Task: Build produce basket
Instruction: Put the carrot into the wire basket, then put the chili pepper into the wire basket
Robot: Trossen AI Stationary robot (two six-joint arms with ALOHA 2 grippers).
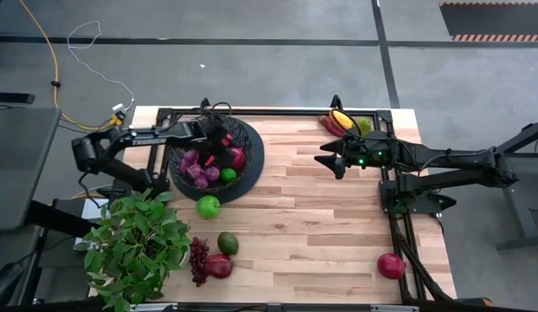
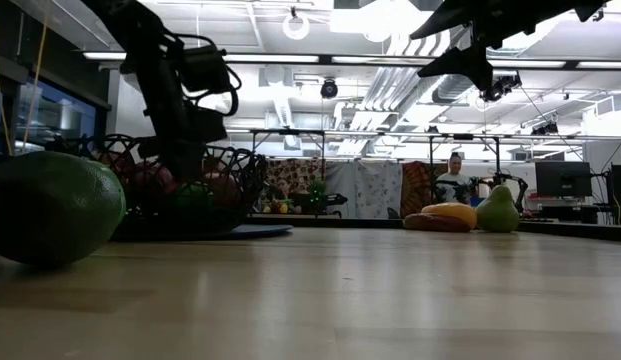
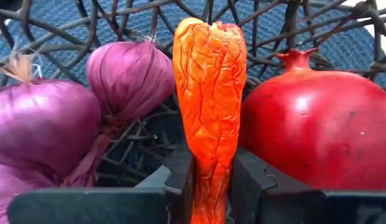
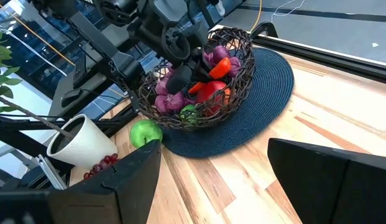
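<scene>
The basket [image 1: 251,152], a black wire bowl, stands on a round dark blue mat at the far left and holds purple onion-like bulbs [image 3: 127,74], a red pomegranate [image 3: 323,130] and a green fruit [image 4: 189,113]. My left gripper [image 3: 209,168] hangs over the basket, pointing steeply down into it, shut on a wrinkled orange-red chili [image 3: 209,87]. My right gripper [image 1: 323,159] hovers open above the table's middle right, holding nothing. More produce lies on the table: a green apple [image 1: 208,206], an avocado [image 1: 228,243], dark grapes [image 1: 199,260] and a pomegranate [image 1: 218,266]. My left gripper pinches the chili's near end [image 3: 208,163] between its two fingers, coming from above at a steep slant. The chili sticks out past the fingertips in line with them, between the bulbs and the pomegranate. Whether its far tip [image 3: 208,28] touches the wire I cannot tell.
A leafy potted plant [image 1: 134,247] stands at the near left corner. Another pomegranate [image 1: 391,265] lies near the right edge. Yellow, red and green produce [image 1: 342,121] sits at the far right. Bare wood stretches between the basket and the right arm.
</scene>
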